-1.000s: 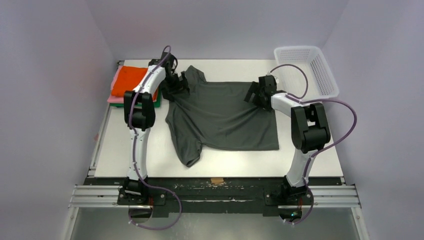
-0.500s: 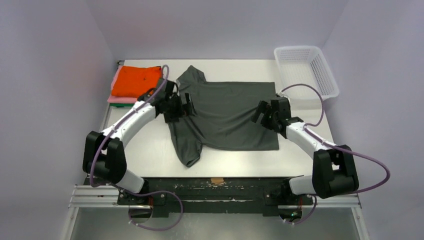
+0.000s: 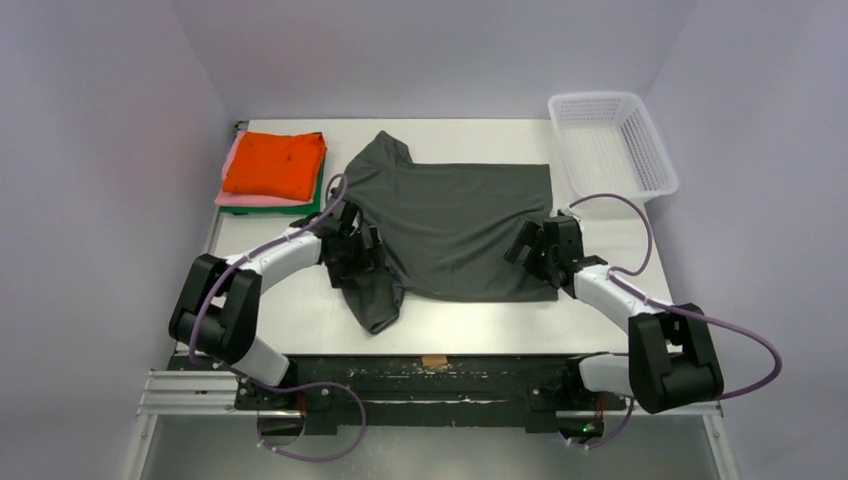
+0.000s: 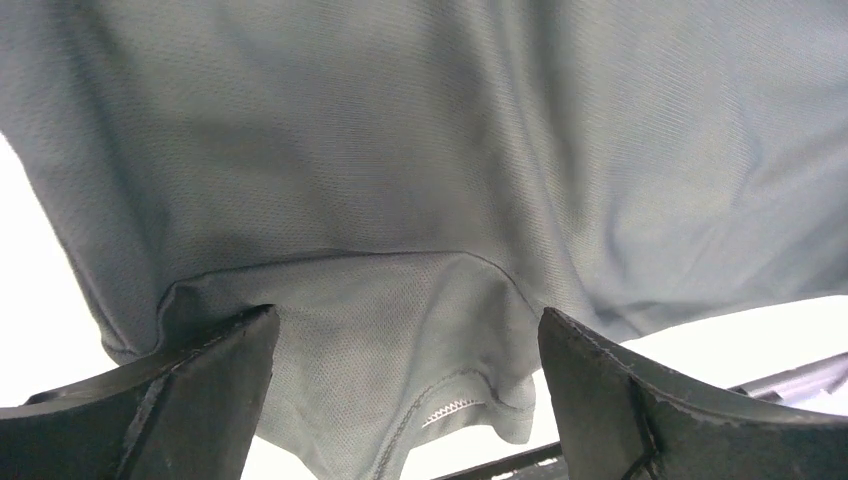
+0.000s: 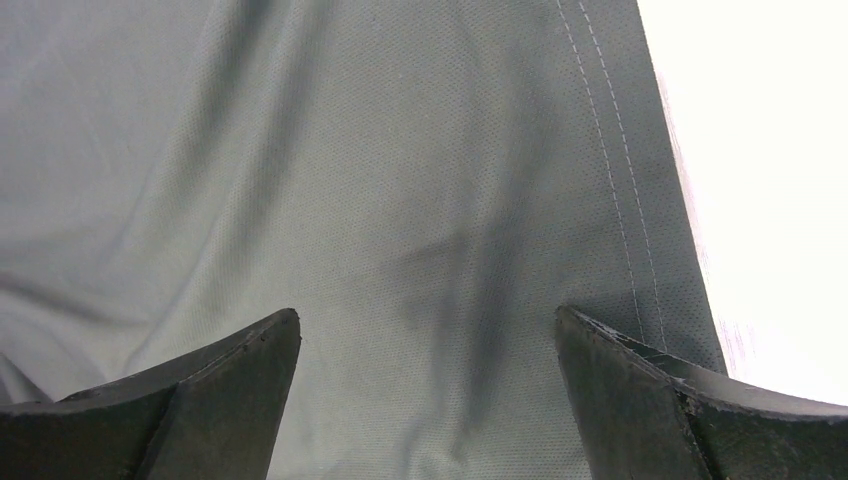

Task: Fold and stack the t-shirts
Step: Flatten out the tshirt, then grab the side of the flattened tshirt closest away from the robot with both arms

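A folded orange t-shirt (image 3: 273, 163) topped the pink t-shirt (image 3: 232, 198) and green t-shirt (image 3: 318, 203) at the far left of the table (image 3: 300, 320). The left gripper (image 3: 362, 245), jaws wide apart, stood over the left side of the dark grey t-shirt (image 3: 455, 215), spread mid-table. The right gripper (image 3: 530, 248), equally agape, stood over its near right hem. A white basket (image 3: 610, 140) sat far right.

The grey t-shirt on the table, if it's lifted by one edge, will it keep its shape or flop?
Probably flop: the grey t-shirt lies in soft wrinkles with its near sleeve crumpled, so a lifted edge would likely drape. The fine knit looks thin, so it is probably light. Pushed, it would likely bunch rather than slide on the table.
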You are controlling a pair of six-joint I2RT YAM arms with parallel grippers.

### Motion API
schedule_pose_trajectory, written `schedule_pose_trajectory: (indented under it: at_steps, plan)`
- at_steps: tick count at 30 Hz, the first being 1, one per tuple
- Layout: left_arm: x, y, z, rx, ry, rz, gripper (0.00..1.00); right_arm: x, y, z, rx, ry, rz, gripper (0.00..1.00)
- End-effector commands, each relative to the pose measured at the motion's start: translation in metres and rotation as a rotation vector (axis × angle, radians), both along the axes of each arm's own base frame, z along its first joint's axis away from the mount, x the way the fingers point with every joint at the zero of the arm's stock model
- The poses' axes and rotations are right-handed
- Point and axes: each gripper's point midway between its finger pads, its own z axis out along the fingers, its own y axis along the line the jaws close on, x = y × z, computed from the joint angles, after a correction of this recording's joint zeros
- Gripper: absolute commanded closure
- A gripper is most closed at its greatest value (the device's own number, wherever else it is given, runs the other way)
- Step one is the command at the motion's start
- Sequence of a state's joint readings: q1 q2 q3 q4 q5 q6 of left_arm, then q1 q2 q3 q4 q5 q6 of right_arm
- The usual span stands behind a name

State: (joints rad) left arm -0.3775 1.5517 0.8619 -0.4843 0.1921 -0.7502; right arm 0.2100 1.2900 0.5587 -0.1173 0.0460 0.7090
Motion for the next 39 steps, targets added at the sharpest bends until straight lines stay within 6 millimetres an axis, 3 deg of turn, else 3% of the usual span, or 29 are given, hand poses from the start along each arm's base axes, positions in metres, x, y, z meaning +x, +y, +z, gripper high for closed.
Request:
schedule_pose_trajectory:
  at_steps: [1, 6, 9, 13, 16, 21, 27, 30, 39]
  plan:
    - [-0.022, 0.049, -0.016, 0.203, 0.043, 0.058, 0.00, -0.031, -0.018, -0.028, -0.043, 0.120, -0.093, 0.01]
    - [-0.032, 0.072, 0.008, 0.247, 0.001, 0.126, 0.00, -0.044, -0.023, -0.024, -0.049, 0.136, -0.119, 0.01]
    - [-0.037, 0.074, 0.024, 0.231, -0.039, 0.134, 0.00, -0.047, -0.026, -0.014, -0.055, 0.112, -0.120, 0.01]
    - [-0.041, 0.054, 0.048, 0.109, -0.130, 0.096, 0.00, -0.035, -0.024, 0.024, -0.052, 0.009, -0.085, 0.01]
    - [-0.054, 0.047, 0.056, 0.087, -0.160, 0.065, 0.00, -0.033, -0.030, 0.053, -0.069, -0.059, -0.104, 0.01]
    - [-0.098, 0.045, 0.033, 0.082, -0.110, 0.065, 0.01, -0.045, -0.051, 0.069, -0.102, -0.116, -0.219, 0.01]
    - [-0.127, 0.018, 0.014, 0.036, -0.075, 0.009, 0.20, -0.055, -0.060, 0.051, -0.124, -0.099, -0.263, 0.01]
    - [-0.125, 0.019, 0.003, 0.095, -0.057, 0.017, 0.35, -0.057, -0.061, 0.044, -0.137, -0.071, -0.258, 0.01]
    - [-0.113, 0.014, -0.021, 0.183, -0.006, 0.025, 0.67, -0.057, -0.062, 0.037, -0.158, -0.043, -0.252, 0.02]
